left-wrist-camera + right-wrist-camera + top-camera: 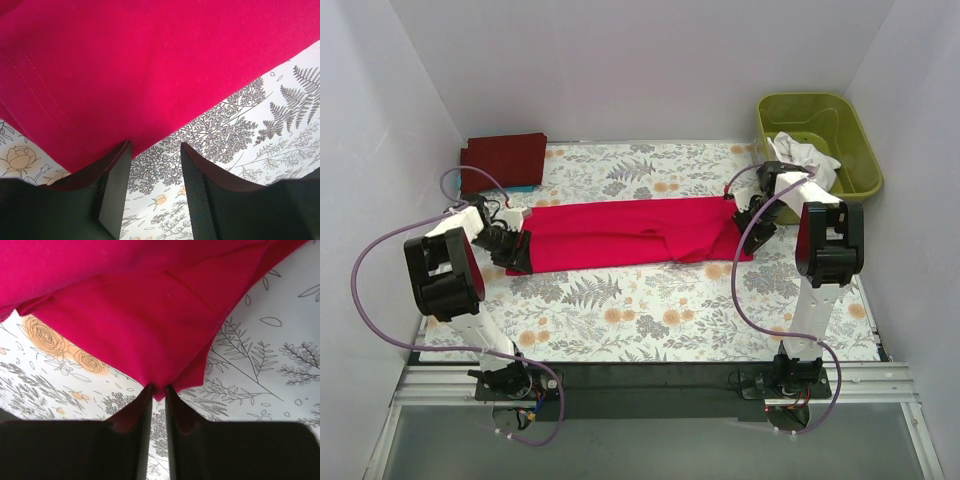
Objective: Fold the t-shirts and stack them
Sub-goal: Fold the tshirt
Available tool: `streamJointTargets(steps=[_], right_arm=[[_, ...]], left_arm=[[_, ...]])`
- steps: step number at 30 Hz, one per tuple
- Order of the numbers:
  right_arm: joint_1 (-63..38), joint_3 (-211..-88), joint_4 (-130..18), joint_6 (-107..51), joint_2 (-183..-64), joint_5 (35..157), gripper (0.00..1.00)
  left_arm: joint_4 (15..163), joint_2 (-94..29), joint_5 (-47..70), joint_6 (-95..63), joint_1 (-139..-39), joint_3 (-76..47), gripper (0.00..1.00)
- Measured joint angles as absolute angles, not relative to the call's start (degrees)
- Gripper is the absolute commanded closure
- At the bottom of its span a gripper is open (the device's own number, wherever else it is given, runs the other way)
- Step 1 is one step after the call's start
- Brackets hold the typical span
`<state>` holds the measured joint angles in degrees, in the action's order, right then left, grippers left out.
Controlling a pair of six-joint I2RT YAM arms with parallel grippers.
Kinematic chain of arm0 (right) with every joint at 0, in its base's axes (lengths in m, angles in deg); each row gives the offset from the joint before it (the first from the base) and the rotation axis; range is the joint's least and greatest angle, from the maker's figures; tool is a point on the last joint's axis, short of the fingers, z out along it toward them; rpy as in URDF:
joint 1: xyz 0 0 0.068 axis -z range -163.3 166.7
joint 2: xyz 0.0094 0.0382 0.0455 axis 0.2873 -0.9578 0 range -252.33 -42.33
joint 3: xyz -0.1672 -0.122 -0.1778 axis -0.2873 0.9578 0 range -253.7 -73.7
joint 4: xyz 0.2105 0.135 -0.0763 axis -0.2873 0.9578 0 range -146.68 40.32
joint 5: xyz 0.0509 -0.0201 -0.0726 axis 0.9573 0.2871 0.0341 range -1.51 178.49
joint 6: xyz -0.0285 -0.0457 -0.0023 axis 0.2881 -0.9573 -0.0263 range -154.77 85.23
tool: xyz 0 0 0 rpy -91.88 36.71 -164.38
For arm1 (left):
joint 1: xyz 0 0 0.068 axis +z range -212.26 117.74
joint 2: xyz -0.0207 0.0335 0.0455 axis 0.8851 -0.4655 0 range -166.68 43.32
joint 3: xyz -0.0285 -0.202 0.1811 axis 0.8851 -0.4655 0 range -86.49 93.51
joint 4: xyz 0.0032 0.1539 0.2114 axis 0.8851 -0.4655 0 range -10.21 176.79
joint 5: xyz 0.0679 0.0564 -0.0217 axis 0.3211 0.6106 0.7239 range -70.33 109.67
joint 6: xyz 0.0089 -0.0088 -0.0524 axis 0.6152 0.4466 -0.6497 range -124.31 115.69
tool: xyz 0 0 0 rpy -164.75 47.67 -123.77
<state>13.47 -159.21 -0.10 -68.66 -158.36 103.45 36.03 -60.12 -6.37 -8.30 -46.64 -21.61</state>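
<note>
A crimson red t-shirt (pixel 630 232) lies folded into a long strip across the floral table cloth. My left gripper (pixel 512 248) is at the strip's left end. In the left wrist view it (pixel 155 146) stands open: the left fingertip is over the red t-shirt, and the red edge and table cloth show between the fingers. My right gripper (pixel 750 215) is at the strip's right end. In the right wrist view it (pixel 158 388) is closed narrowly on a corner of the red t-shirt (pixel 150 325). A dark maroon t-shirt (pixel 503 160) lies folded at the back left.
An olive-green tub (pixel 810 98) stands at the back right, with a white t-shirt (pixel 802 158) lying inside it, just behind my right arm. White walls enclose the table on three sides. The floral table cloth (pixel 640 300) shows in front of the red strip.
</note>
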Motion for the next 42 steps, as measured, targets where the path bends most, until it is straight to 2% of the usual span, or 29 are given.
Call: streamJointTargets(steps=[3,10,24,26,29,30,32,34,42], right_arm=[[13.2,-158.3,-1.2,-68.7,-158.4,103.2,0.98],[13.5,-156.9,-2.4,-69.7,-157.9,102.6,0.99],[17.7,-153.1,-1.2,-74.5,-153.0,102.1,0.99],[17.5,-152.5,-1.3,-75.3,-152.7,102.1,0.99],[17.5,-151.1,-1.2,-76.4,-151.6,102.3,0.97],[17.4,-150.6,-0.9,-76.8,-151.2,102.4,0.89],[17.4,-150.4,0.5,-77.2,-150.8,103.0,0.66],[17.4,-150.6,2.1,-77.2,-150.6,103.4,0.63],[17.6,-157.6,5.8,-76.4,-150.6,106.9,0.62]], left_arm=[[37.1,-59.3,-5.9,-8.2,-46.6,-22.7,0.61],[39.0,-58.6,-3.2,-7.9,-46.6,-23.7,0.87],[36.7,-57.9,-0.7,-6.1,-46.4,-24.7,0.95],[36.3,-57.9,-0.5,-5.3,-46.4,-24.6,0.94],[35.0,-57.9,-0.5,-4.1,-46.4,-24.4,0.82],[33.8,-57.9,-0.5,-3.4,-46.4,-24.0,0.71],[31.7,-57.9,-0.9,-2.6,-46.2,-22.9,0.63],[28.6,-57.9,-3.0,-1.5,-46.1,-20.5,0.55],[24.2,-56.0,-12.4,-2.8,-47.5,-10.9,0.52]])
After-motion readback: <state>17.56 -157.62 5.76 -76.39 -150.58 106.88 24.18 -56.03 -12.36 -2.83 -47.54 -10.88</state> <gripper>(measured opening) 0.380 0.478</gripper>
